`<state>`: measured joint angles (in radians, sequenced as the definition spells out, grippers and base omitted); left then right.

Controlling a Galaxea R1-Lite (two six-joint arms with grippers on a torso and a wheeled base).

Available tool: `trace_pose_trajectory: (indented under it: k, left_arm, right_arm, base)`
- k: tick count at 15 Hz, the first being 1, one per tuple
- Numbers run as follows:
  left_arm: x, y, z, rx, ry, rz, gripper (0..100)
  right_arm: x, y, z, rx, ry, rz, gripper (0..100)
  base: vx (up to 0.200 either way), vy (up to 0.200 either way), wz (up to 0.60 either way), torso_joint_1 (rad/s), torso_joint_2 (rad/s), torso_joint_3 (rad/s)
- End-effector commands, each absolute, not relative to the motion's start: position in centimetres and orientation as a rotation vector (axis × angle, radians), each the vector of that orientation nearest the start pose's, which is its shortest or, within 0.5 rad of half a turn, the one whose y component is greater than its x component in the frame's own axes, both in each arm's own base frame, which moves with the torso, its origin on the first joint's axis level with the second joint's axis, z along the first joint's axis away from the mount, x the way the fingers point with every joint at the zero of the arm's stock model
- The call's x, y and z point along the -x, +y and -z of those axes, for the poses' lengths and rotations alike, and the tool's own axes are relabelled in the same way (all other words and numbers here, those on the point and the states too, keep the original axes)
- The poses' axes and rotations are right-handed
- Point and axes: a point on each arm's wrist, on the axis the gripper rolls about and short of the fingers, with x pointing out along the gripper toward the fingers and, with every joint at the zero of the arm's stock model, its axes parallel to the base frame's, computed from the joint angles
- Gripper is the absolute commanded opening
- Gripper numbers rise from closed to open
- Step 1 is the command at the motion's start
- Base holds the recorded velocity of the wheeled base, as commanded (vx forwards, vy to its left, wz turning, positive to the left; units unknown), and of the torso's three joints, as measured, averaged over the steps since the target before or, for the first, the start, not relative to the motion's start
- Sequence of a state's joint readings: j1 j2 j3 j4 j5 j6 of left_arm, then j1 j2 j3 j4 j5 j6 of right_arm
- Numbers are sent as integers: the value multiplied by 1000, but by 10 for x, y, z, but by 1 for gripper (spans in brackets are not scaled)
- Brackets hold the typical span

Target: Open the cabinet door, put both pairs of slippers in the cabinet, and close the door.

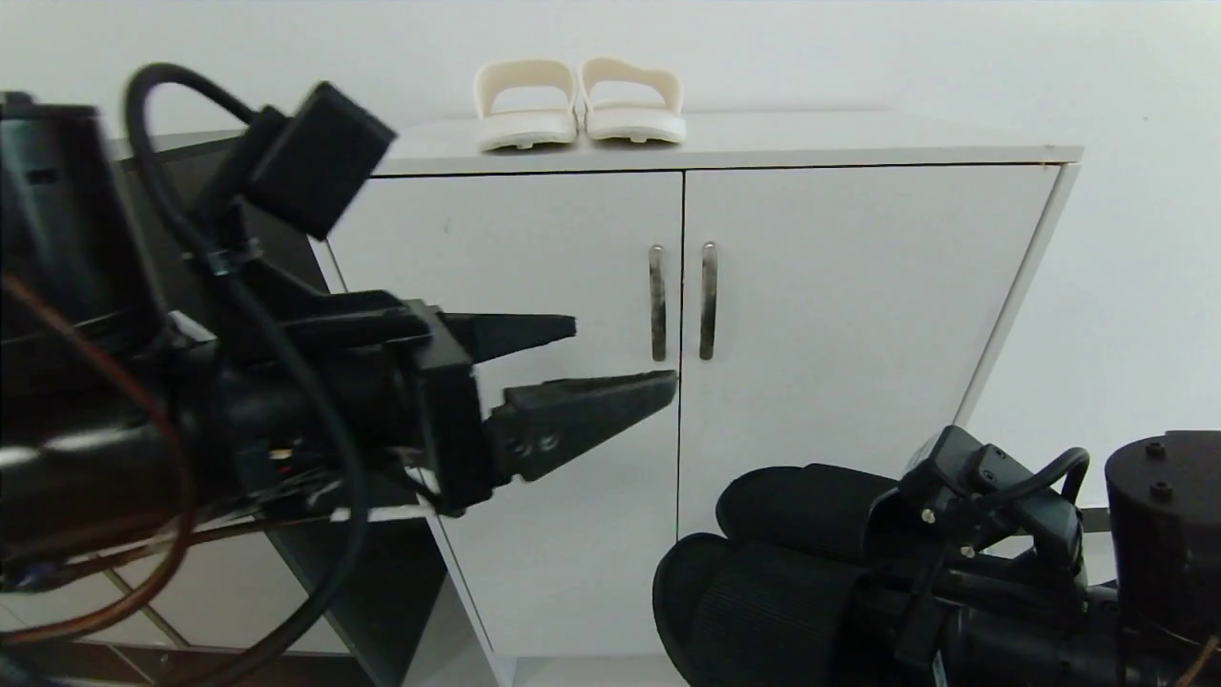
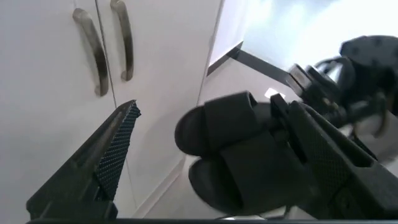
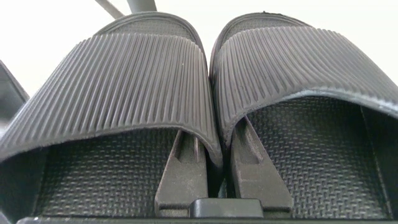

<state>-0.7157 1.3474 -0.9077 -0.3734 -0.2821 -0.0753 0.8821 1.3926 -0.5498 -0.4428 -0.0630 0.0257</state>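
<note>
The head view faced the cabinet (image 1: 858,315) squarely and close. The left wrist view shared its handles (image 2: 93,53). The right wrist view apparently hugged the black slippers (image 3: 143,81).

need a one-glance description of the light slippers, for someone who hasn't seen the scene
Find the white two-door cabinet and look at its flat top. Over the left door, a pair of cream slippers sits side by side. They are pale and smooth, resting free, unlike the black ribbed slippers low down, clamped in the right claw.

Black ribbed slippers (image 3: 149,81), white cabinet (image 1: 858,286)
</note>
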Motion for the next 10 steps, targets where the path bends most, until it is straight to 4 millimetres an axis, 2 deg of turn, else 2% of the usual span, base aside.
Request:
trace_pose_trajectory:
  k: [1, 2, 4, 7, 10]
  left_arm:
    - [-189, -196, -270, 33, 161, 1021, 100]
    - [-196, -208, -272, 40, 161, 1035, 100]
    - [-205, -219, -274, 70, 171, 1088, 100]
    - [-220, -217, -286, 156, 184, 1168, 100]
    - [-233, -222, -284, 257, 253, 1164, 100]
  right_arm:
    - [-136, 167, -169, 177, 397, -811, 0]
    - [-136, 167, -169, 176, 394, -812, 0]
    - [-135, 169, -168, 179, 395, -821, 0]
    - [-135, 168, -168, 179, 395, -821, 0]
    - [-135, 168, -167, 180, 397, -821, 0]
  base:
    - [0, 0, 0, 0, 0, 0]
    - [0, 0, 0, 0, 0, 0]
    - [0, 0, 0, 0, 0, 0]
    - [0, 0, 0, 0, 0, 0]
    - [0, 0, 0, 0, 0, 0]
